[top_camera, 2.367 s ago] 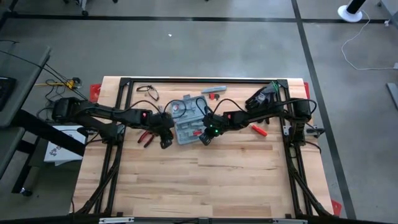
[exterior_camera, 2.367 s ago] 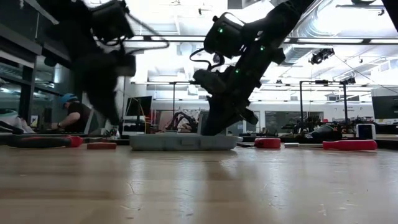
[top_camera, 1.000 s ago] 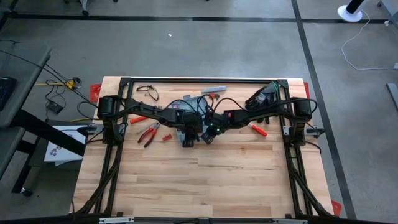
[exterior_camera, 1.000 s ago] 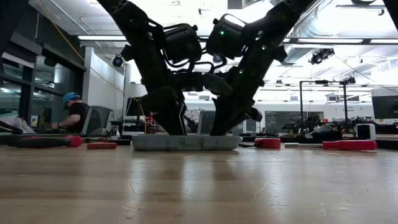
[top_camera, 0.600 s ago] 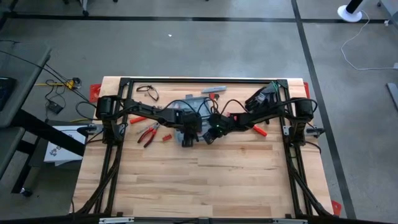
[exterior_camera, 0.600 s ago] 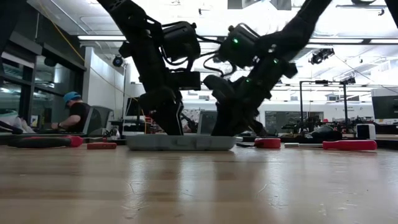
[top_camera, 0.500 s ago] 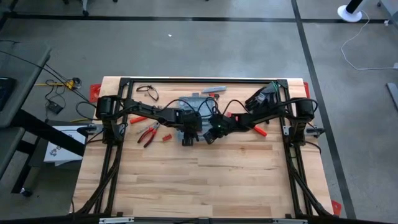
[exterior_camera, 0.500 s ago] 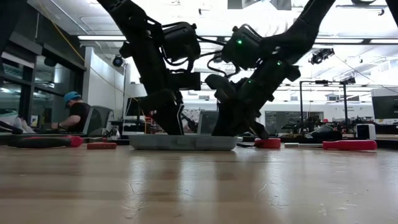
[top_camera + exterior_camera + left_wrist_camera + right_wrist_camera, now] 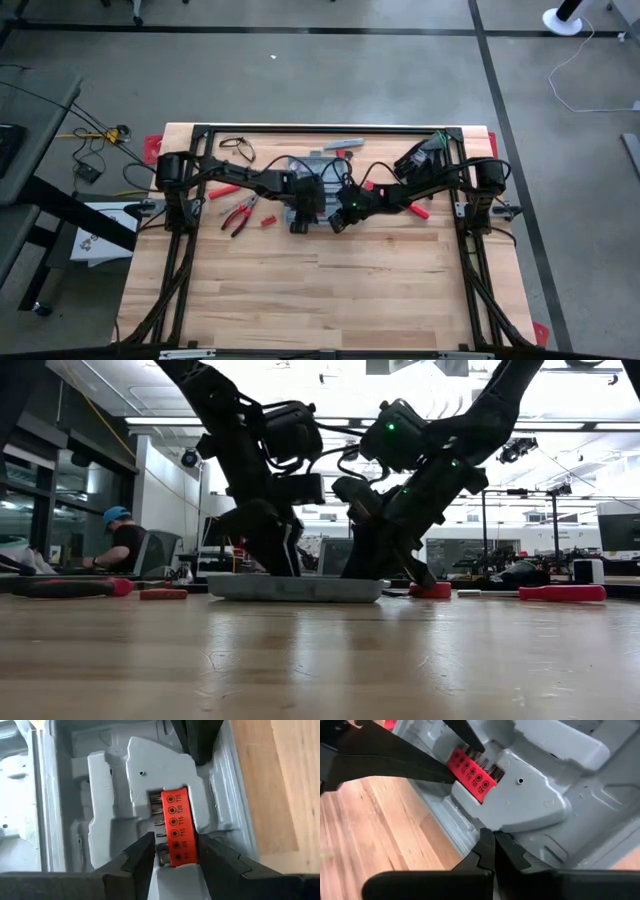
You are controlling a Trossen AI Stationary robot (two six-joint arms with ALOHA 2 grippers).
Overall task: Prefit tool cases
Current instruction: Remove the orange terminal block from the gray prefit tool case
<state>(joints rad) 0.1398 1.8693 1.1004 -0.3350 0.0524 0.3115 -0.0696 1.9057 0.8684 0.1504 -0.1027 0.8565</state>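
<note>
The open case (image 9: 306, 180) lies at the back middle of the surface (image 9: 320, 290), and the left pincer (image 9: 175, 851) grips the red bit holder (image 9: 178, 827), which sits in its moulded recess. The right pincer (image 9: 493, 845), closed and empty, rests on the case's moulding just beside that recess. To seat the holder well, I would press it straight down and flush while the right pincer steadies the case, then let go without tilting it.
</note>
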